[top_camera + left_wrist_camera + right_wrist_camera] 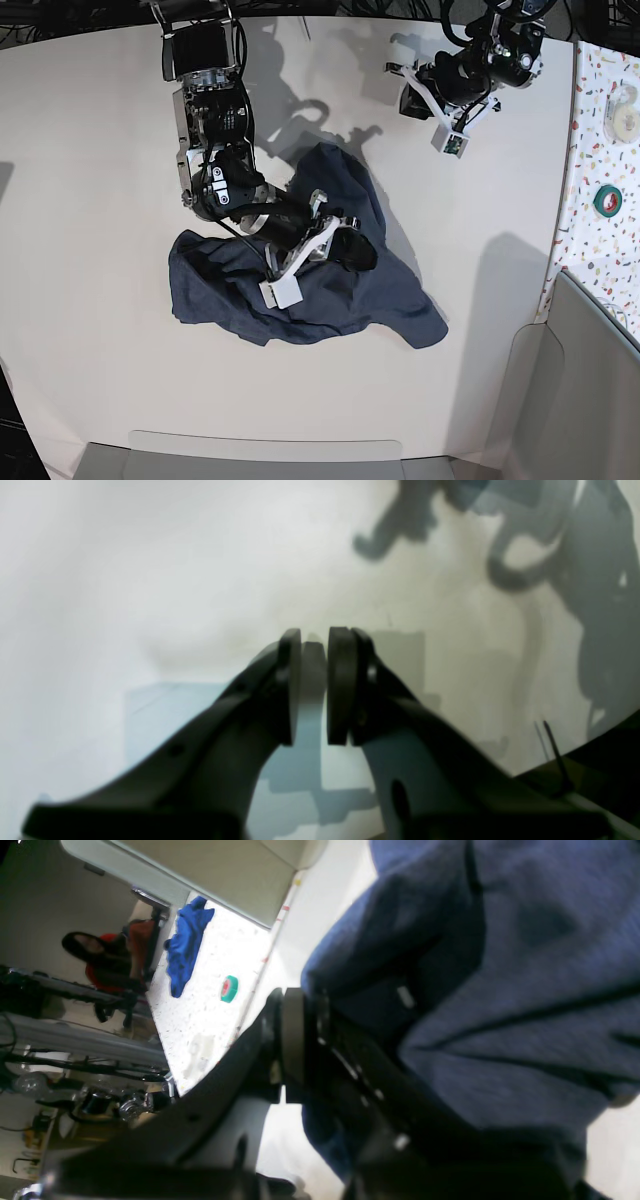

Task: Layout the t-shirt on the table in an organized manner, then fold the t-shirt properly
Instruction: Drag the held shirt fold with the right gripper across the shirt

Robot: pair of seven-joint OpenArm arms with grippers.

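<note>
1. Right gripper [345,243], black-fingered with white brackets, is raised over the crumpled dark navy-blue heathered cotton t-shirt [300,290]; its jaws are closed tight, and the right wrist view shows navy cloth bunched against them [310,1040], apparently pinched.
2. Left gripper [450,125] hangs over bare table at about 1 o'clock from the shirt, well apart from it; its black pads [340,685] stand a narrow gap apart with nothing between them.
3. Wide matte white table [90,180] carries the shirt near its centre, unfolded and rumpled, one lobe reaching toward 8 o'clock and a pointed corner toward 4 o'clock. No lettering shows.
4. Only the right wrist view shows a bright-blue cloth [185,952] on the speckled white side surface [210,1005]; a green tape roll [229,988] lies near it.
5. The left wrist view shows a pale blue shadow [165,720] on the tabletop beneath the left fingers.
</note>
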